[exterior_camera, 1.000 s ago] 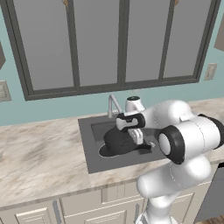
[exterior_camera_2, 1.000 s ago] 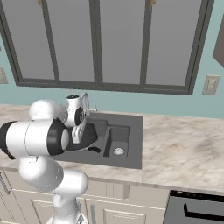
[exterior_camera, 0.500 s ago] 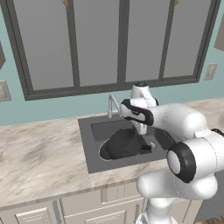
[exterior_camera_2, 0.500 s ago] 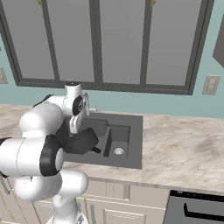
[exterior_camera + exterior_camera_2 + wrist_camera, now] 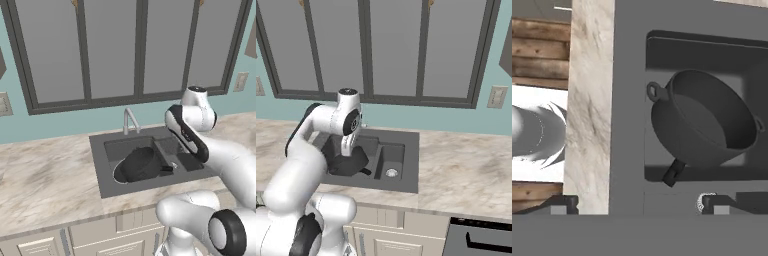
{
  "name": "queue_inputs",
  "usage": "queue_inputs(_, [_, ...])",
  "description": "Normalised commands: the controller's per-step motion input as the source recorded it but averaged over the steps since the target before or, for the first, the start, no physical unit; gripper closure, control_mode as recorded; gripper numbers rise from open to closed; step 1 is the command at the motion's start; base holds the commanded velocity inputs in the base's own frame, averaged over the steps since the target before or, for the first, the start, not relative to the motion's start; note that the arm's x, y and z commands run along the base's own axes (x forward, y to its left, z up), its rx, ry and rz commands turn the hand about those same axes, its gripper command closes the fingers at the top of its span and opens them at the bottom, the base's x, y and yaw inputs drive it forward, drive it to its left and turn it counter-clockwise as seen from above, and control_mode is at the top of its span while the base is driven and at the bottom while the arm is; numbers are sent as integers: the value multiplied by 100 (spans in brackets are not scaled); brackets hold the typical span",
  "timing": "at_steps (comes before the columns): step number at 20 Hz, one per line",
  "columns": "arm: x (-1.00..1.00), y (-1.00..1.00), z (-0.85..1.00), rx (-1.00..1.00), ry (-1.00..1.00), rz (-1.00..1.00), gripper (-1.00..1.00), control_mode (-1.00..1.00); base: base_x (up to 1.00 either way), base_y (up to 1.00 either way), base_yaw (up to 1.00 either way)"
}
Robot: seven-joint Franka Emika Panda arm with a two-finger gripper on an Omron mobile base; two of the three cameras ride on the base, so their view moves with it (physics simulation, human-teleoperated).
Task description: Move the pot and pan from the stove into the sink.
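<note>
Gripper has its jaws spread wide, holding nothing. One pot lies tipped in the sink, centre-right of the hand view, just above the fingertips; one pan handle pokes out under it toward lower centre (pan body mostly hidden). One faucet, upper centre of left base view.

pot: dark grey, matte, smooth
pan: handle black, matte
sink: dark grey, matte, smooth basin
faucet: silver metal, slight sheen
counter: pale marbled stone, smooth
arm: white glossy shell, dark joints
cabinet doors: cream, raised panels
</note>
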Motion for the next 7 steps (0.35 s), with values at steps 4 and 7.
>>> queue_inputs(4, [-100,-61,38,8,-12,-1,-100,-100,0,0,0])
queue_inputs(7, [-99,-47,34,8,-18,-3,-100,-100,0,0,0])
